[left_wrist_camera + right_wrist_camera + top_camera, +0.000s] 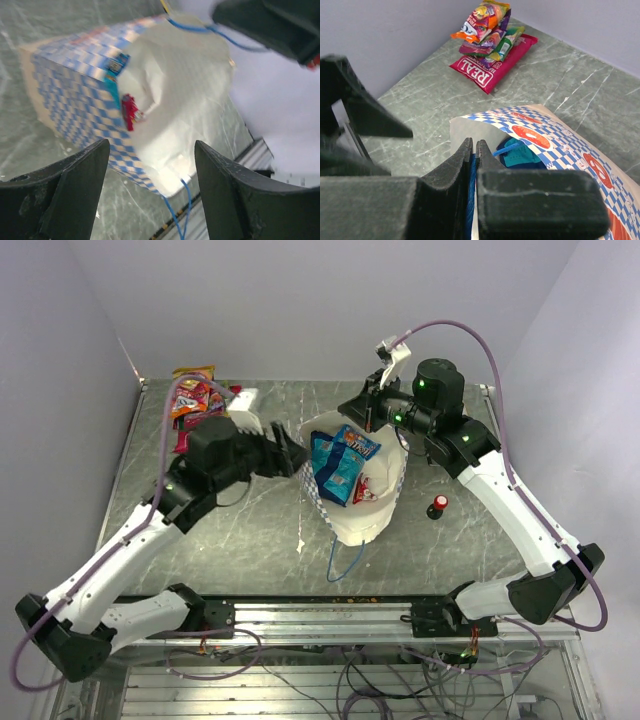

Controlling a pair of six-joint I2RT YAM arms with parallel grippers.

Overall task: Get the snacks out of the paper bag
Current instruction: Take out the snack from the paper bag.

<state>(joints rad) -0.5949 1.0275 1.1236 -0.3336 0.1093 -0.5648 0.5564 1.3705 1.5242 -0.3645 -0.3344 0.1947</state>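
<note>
1. A red shiny packet (490, 67) read "REAL" and lay under orange and pink-purple packets (484, 25), well beyond the right gripper (472, 147).
2. That gripper's fingers were pressed together, pinching something blue at the rim of the blue-and-white checkered paper bag (362, 525).
3. The left gripper (152, 150) stood spread and empty, facing the bag's side.
4. Blue candy bags (340, 462) lay in the bag's mouth.

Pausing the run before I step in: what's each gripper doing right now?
Left gripper: open, empty, facing the paper bag.
Right gripper: closed, pinching the paper bag by its cord handle.
</note>
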